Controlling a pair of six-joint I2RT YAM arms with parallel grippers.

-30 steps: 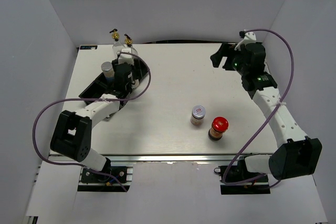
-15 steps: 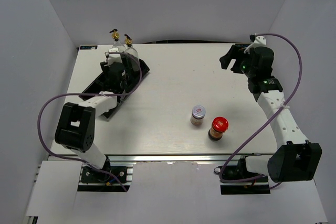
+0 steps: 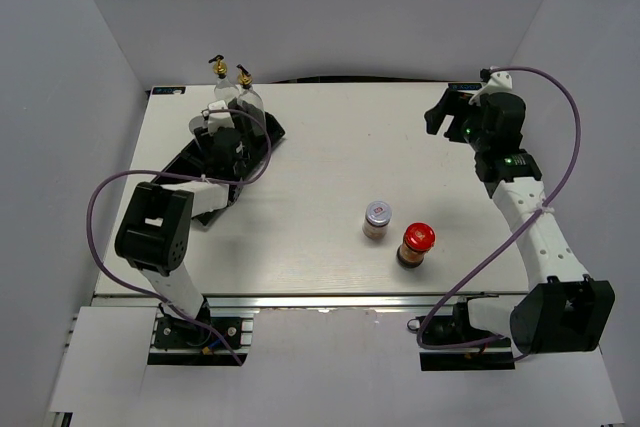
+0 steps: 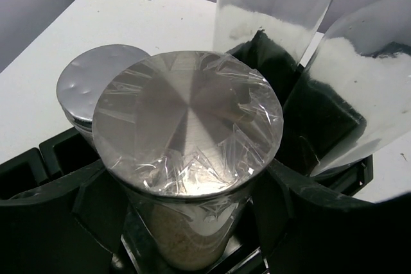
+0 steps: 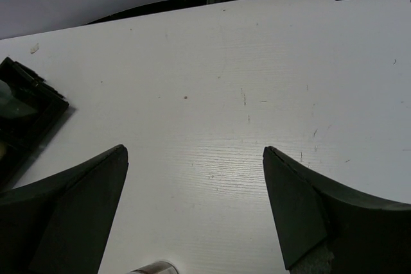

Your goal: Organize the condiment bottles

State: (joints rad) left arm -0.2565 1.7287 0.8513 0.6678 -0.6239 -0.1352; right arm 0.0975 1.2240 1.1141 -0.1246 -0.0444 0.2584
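Left gripper [image 4: 189, 213] is clamped on a film-wrapped, silver-lidded jar [image 4: 186, 133] of tan granules, in the tray [image 3: 175, 172] at 10 o'clock. Two clear cruets [image 4: 273, 24] stand just behind. Right gripper [image 5: 192, 203] is spread apart over the table [image 5: 257, 81] at 2 o'clock. A red-lidded jar [image 3: 416, 243] and a small silver-capped jar [image 3: 377, 218] stand at 4 o'clock.

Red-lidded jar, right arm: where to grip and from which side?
The red-lidded jar stands upright: come from straight above and grip the body just under the lid. The silver-lidded jar sits close on its left, so probably keep the right gripper's fingers off that side.
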